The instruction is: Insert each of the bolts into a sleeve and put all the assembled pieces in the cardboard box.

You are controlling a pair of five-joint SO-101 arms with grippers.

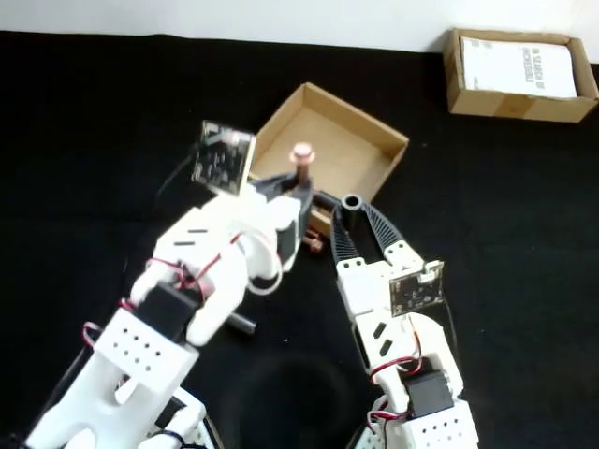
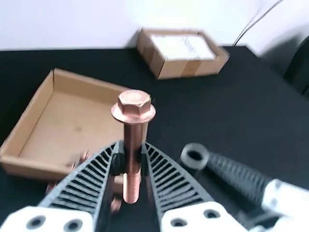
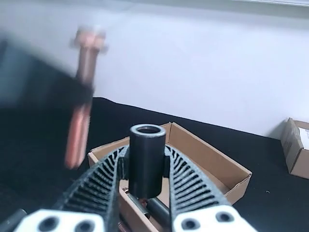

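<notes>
From the high view, the copper bolt (image 1: 302, 166) stands head up just over the near wall of the cardboard box (image 1: 360, 154). It is pinched at the shank by the left gripper (image 1: 299, 187). Just beside the box's near corner, the right gripper (image 1: 354, 211) pinches the black sleeve (image 1: 353, 203) upright, close to the bolt but apart from it. A loose sleeve (image 1: 241, 325) lies on the table well short of the box.

In the left wrist view, the ribbed fingers (image 2: 99, 174) press on the middle of the bolt's (image 2: 131, 145) shank, leaving the flanged hex head above them and the threaded end below. It looks like solid metal: stiff, dense for its size, and unlikely to mark. The smooth shank could swivel in soft pads, so I would hold it there, well under the head and clear of the tip. A few spare bolts (image 2: 82, 157) lie against the box's near wall, outside it.

In the right wrist view, the sleeve (image 3: 146, 162) is a plain dark tube with a thick wall, clamped across its outer wall at mid-height by the fingers (image 3: 190, 188). Its bore faces up and is open (the right way up for a bolt coming from above). It reads as rigid and slick, so a grip on the sides that keeps the mouth free suits it. The bolt (image 3: 84, 96) hangs beside and above it, in front of the box (image 3: 212, 162).
</notes>
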